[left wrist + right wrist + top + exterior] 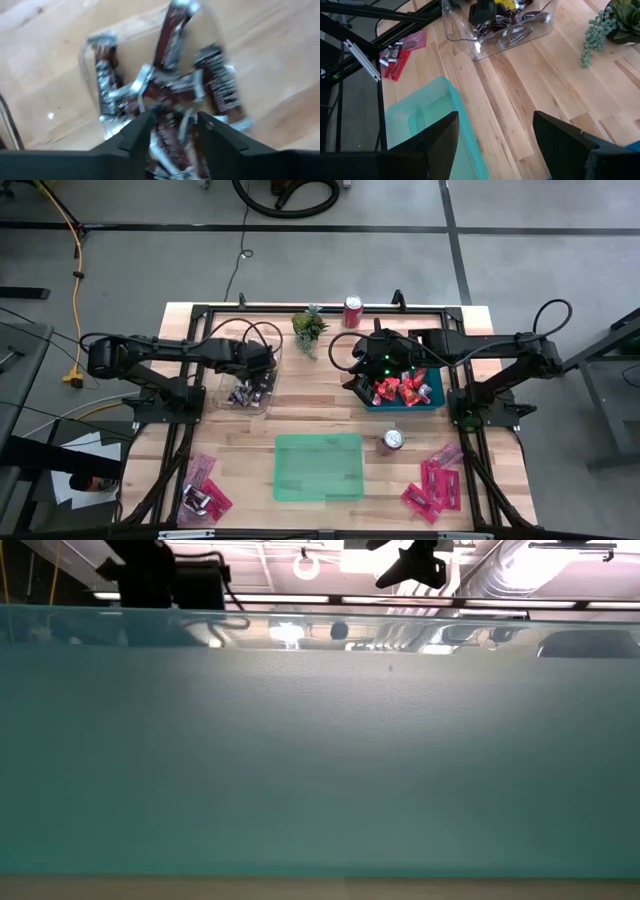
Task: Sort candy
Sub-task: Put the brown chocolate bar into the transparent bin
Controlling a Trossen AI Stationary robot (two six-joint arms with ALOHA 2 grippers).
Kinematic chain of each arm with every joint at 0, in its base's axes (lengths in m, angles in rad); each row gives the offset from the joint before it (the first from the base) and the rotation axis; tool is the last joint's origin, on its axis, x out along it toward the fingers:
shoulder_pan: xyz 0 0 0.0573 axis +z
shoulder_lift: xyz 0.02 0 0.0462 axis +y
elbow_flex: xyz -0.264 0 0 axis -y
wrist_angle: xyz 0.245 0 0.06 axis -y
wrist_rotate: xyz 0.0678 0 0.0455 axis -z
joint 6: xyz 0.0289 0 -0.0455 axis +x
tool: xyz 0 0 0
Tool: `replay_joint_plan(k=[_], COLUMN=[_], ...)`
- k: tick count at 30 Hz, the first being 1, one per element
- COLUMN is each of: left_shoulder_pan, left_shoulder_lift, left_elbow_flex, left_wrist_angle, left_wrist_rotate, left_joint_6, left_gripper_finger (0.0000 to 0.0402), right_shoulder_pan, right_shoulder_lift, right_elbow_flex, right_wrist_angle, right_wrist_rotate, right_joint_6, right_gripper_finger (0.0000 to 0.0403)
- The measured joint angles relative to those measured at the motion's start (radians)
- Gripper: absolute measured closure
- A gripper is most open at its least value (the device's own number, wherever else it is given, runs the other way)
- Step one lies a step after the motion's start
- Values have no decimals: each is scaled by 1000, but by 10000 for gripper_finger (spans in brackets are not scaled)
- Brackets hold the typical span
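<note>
Dark brown-and-silver bars (165,85) lie piled in a clear tray (228,402) left of the table's middle. My left gripper (265,365) (175,127) hangs open just above the pile, one bar (169,140) showing between its fingers. Red-orange packets (400,390) fill a blue tray (435,402) on the right. My right gripper (360,383) (495,135) is open and holds nothing, at that tray's left edge over bare wood. Pink-red packets lie loose near the right corner (435,483) and, with a few bars, near the left corner (203,495). My left gripper is opening above the pile of bars to let one go, its fingers (142,127) on either side of one bar lying on the heap. I cannot tell whether they touch it.
A green tray (318,467) sits at the near middle; its wall (320,740) blocks the low view. One soda can (353,310) stands at the far edge and another (393,440) near the blue tray. A small plant (310,328) stands far centre. Bare wood lies between the trays.
</note>
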Motion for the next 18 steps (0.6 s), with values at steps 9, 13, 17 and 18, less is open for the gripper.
replay_joint_plan(k=[9,13,17,18], left_shoulder_pan=[-96,-348,-668,-739], left_shoulder_lift=[-161,-233,-208,-183], left_elbow_flex=[107,108,108,108], left_wrist_angle=[-14,-1,-2,2], left_wrist_rotate=[209,225,243,266], left_joint_6=[-69,-238,-469,-527], left_gripper_finger=[193,193,193,193], right_shoulder_pan=[0,0,0,0], right_shoulder_lift=[0,0,0,0], right_elbow_flex=[0,0,0,0], right_wrist_angle=[-12,-27,-48,-52], right_wrist_rotate=[-13,-38,-40,-40], right_joint_6=[-4,-4,-17,-23], right_gripper_finger=[153,153,153,153])
